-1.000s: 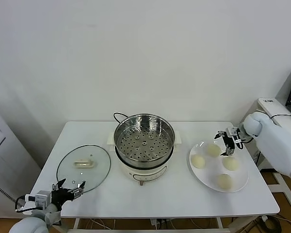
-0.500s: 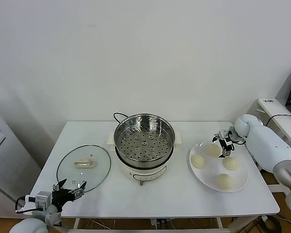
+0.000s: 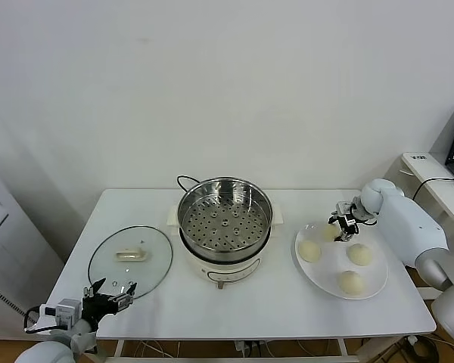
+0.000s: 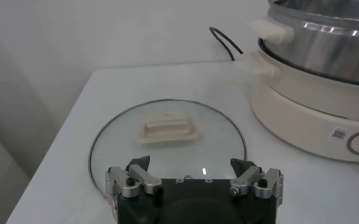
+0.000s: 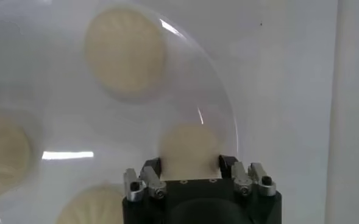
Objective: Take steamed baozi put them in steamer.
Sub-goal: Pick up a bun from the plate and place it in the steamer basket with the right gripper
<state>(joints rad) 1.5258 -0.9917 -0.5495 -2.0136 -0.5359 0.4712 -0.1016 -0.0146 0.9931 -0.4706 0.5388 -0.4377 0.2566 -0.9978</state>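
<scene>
Resting on a flat white plate (image 3: 324,261) at the table's (image 3: 287,302) right end, four steamed baozi (image 3: 309,251) sit apart from one another, round and without any long axis. The right gripper (image 3: 341,226) stands over the rear bun (image 5: 188,148), its fingers (image 5: 150,168) still open but closing toward the dough on both sides (the wrist view shows the bun between them), hiding much of it from the head camera. Left of the plate stands the steamer (image 3: 225,215), its perforated steel basket facing up on a white pot base, black cord (image 3: 183,180) trailing behind. A glass lid (image 3: 130,259) lies flat farther left. The left gripper (image 3: 107,295) hovers at the table's front-left edge, jaws wide apart.
</scene>
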